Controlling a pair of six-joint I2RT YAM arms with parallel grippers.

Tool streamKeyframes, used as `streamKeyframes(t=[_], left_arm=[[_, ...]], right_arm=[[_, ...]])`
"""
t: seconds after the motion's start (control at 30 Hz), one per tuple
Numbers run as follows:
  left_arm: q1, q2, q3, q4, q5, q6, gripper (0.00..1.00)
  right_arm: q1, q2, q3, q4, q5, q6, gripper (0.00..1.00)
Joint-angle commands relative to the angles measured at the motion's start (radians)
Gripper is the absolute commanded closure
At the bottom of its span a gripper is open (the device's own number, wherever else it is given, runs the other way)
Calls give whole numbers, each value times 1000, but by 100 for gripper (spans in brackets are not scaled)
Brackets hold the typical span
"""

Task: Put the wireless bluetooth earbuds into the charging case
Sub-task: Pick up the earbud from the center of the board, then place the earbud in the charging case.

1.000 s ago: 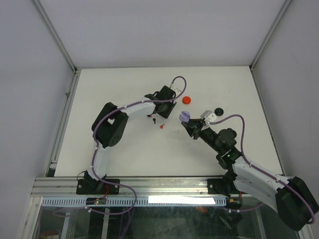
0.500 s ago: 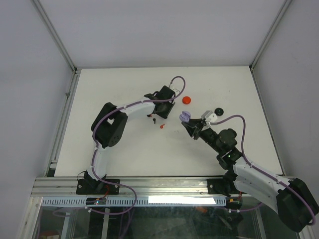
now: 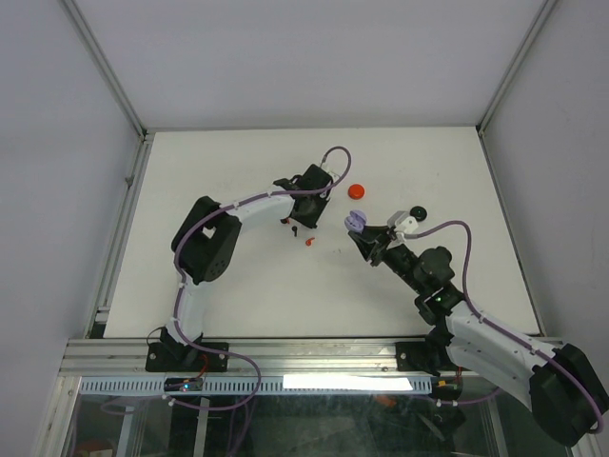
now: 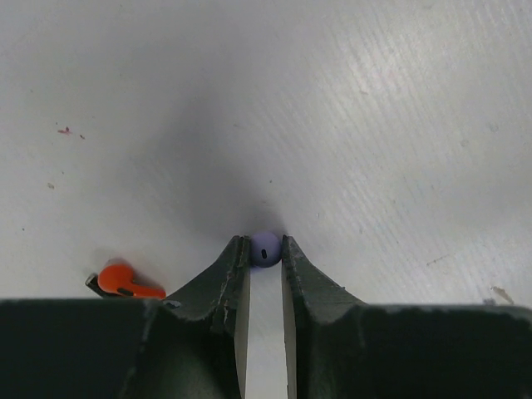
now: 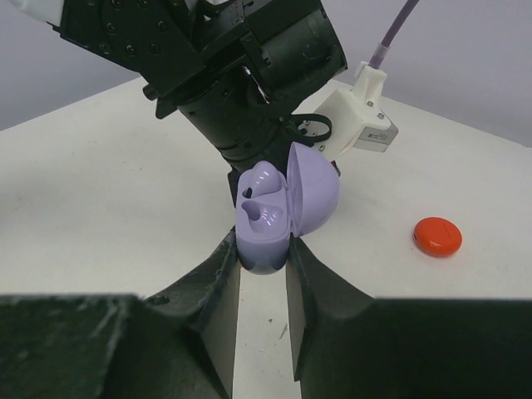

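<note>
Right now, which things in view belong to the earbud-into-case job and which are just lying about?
In use: small lavender earbud, pinched in left gripper; open lavender plastic case, held by right gripper.
Lying about: tiny red earbud; tiny black earbud; round red closed case; round black case.

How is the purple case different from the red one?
The purple case is open, lid flipped up; the red case is shut. The purple case is pinched in the right gripper; the red case lies on the table alone. Both are small and rounded.
</note>
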Motion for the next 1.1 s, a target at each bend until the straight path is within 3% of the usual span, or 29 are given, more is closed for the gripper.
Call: streamKeyframes(t=[0.0, 0.57, 0.83, 1.07], left_arm=[[0, -98, -19, -51, 7, -40, 94], [31, -543, -269, 248, 92, -172, 96], [33, -787, -399, 412, 228, -199, 92], [33, -894, -459, 540, 411, -240, 90]], right_arm=[[0, 22, 21, 69, 8, 13, 100], [0, 218, 97, 245, -75, -1, 100], [-1, 291, 128, 336, -130, -4, 100], [-1, 331, 162, 365, -172, -3, 100]])
